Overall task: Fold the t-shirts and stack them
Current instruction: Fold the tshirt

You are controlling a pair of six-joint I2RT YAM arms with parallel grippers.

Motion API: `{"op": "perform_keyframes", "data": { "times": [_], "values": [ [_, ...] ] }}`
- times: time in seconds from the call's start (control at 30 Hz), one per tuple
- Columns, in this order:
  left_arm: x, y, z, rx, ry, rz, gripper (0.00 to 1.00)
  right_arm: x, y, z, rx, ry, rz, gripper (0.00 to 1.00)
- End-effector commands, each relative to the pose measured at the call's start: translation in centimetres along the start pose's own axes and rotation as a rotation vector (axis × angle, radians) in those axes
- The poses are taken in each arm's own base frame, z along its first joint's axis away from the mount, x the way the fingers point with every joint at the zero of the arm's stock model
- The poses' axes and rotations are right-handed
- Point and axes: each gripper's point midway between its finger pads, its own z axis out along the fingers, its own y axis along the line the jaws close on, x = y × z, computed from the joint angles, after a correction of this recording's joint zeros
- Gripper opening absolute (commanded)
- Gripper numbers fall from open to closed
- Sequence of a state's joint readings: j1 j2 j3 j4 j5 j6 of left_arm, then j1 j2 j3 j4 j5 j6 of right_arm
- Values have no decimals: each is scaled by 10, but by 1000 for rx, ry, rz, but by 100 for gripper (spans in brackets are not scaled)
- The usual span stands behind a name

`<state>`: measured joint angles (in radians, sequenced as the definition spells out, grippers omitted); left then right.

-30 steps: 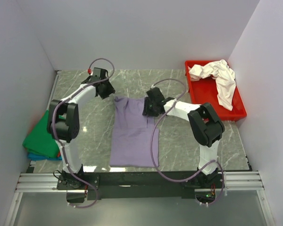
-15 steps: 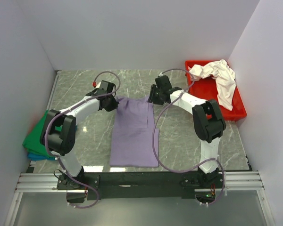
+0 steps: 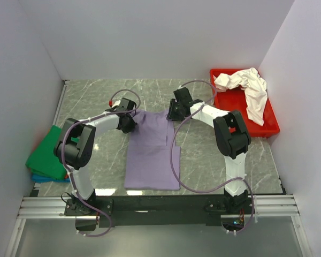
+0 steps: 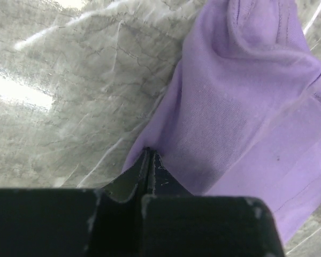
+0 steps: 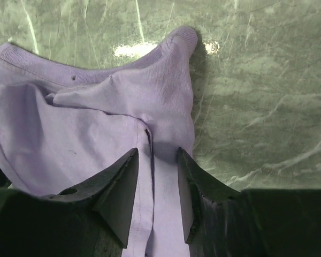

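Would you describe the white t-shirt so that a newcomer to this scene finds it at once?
Begin at the marble table, then look to its far right corner, where a red tray sits. The white t-shirt lies crumpled inside that tray; it is the only pale garment, unlike the lavender t-shirt spread flat mid-table and the green t-shirt at the left edge.

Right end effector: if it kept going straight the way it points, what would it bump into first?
The right end effector would likely meet the lavender t-shirt first: cloth lies between its open fingers. Beyond that is the marble table.
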<state>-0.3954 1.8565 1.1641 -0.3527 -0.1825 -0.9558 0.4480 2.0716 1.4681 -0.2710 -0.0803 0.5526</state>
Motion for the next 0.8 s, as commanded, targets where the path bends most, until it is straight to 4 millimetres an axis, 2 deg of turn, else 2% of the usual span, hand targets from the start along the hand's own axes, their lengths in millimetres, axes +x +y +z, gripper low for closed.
{"op": "perform_keyframes", "data": {
  "times": [0.0,0.23,0.4,0.77],
  "values": [
    [2,14,3,-58,-31,-15,1,-18,17,-7,-34,-49,-11,42],
    [12,33,1,-98,-28,-23,1,-12,11,1,-18,-30,-11,41],
    [12,29,2,-80,-17,-16,1,-10,12,3,-19,-17,-12,36],
    [12,27,2,-73,-15,-12,1,-23,23,-21,-4,-105,-42,36]
  ]
}}
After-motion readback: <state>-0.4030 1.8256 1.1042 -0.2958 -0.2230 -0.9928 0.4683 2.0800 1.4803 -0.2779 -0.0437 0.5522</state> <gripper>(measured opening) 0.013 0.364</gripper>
